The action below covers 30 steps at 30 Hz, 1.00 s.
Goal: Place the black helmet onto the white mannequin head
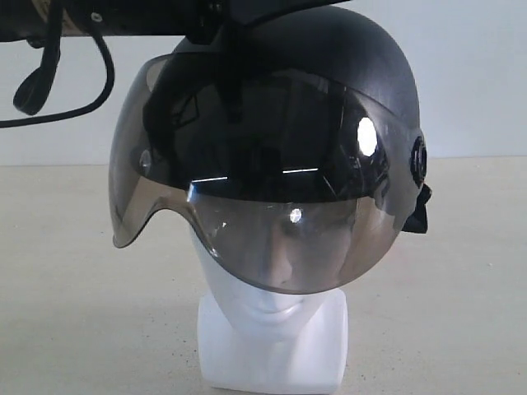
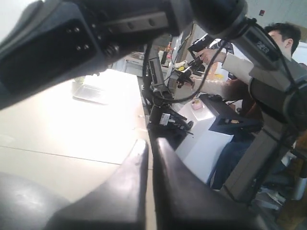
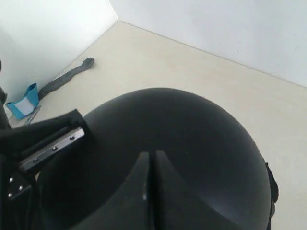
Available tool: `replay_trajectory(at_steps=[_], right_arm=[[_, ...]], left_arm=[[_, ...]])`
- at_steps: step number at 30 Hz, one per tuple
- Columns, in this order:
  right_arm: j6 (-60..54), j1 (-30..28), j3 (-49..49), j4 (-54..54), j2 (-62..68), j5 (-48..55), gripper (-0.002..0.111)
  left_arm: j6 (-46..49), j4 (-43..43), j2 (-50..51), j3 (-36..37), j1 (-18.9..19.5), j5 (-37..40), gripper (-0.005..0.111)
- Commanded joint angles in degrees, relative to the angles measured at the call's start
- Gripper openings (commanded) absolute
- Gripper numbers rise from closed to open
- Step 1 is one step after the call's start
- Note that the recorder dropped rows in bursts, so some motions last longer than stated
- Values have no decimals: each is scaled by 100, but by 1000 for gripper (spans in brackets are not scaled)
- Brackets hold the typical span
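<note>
The black helmet (image 1: 329, 66) sits over the white mannequin head (image 1: 272, 346), tilted slightly. Its smoke-tinted visor (image 1: 272, 206) covers the face down to the nose, and the chin, neck and square base show below. A black arm (image 1: 165, 16) reaches in from the upper left onto the crown. In the right wrist view my right gripper (image 3: 149, 154) is shut and empty, its tips just over the helmet's dome (image 3: 201, 139). My left gripper (image 2: 149, 143) is shut with a thin slit between its fingers, nothing in it, pointing out across the table.
The beige table (image 1: 66, 313) runs back to a white wall. A black cable loop (image 1: 49, 74) hangs at the upper left. A dark strap (image 3: 67, 76) and a blue-white item (image 3: 21, 100) lie near the wall. A person (image 2: 278, 43) and other arms stand beyond the table edge.
</note>
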Motion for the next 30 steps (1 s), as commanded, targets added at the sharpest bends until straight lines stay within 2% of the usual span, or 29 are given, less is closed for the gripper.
replay_trajectory(at_steps=[1, 13, 30], right_arm=[[-10, -14, -319, 92, 80, 54, 0], [41, 520, -562, -4, 427, 54, 0], [66, 520, -567, 9, 425, 54, 0]], left_arm=[[-850, 1383, 198, 724, -127, -114, 4], [-820, 1383, 6, 1277, -137, -114, 4], [-809, 1383, 6, 1916, -137, -114, 4]])
